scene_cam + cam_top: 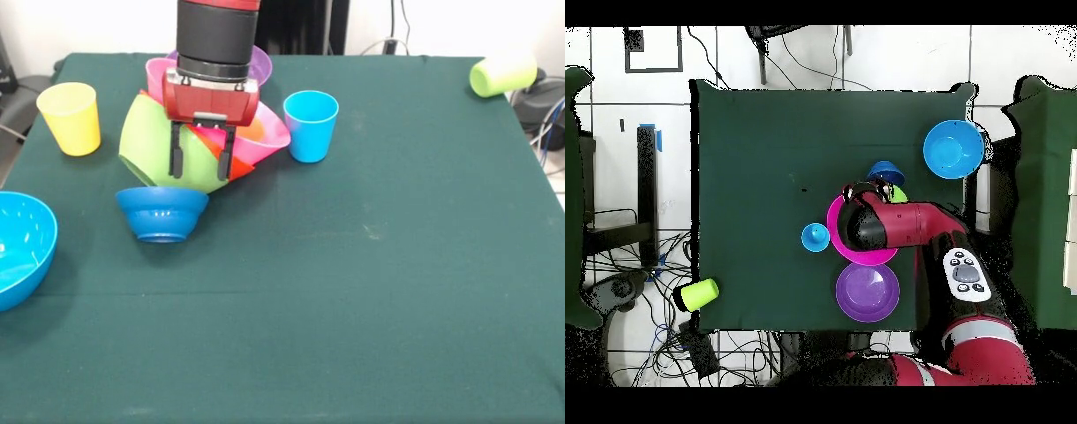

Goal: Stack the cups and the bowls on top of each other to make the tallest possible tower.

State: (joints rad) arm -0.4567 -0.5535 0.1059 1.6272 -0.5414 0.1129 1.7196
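Note:
My gripper [202, 157] hangs open over a leaning cluster of bowls at the table's far left; in the overhead view [861, 190] it is mostly hidden by the arm. One finger is in front of the tilted lime green bowl [159, 146], the other in front of the orange-red bowl [239, 164]. The pink bowl [269, 134] lies behind them. The green bowl rests on the small dark blue bowl [162, 214]. The purple bowl [868, 291] stands right behind the pink one. The large light blue bowl [19, 247] sits at the left edge. The yellow cup [71, 117] and light blue cup [310, 124] stand upright. The lime green cup [501, 74] lies on its side.
The green table [380, 291] spreads wide in front and to the right of the bowls. Cables and dark gear [543, 110] lie off the table's right edge. The arm [910, 225] covers part of the pink bowl from above.

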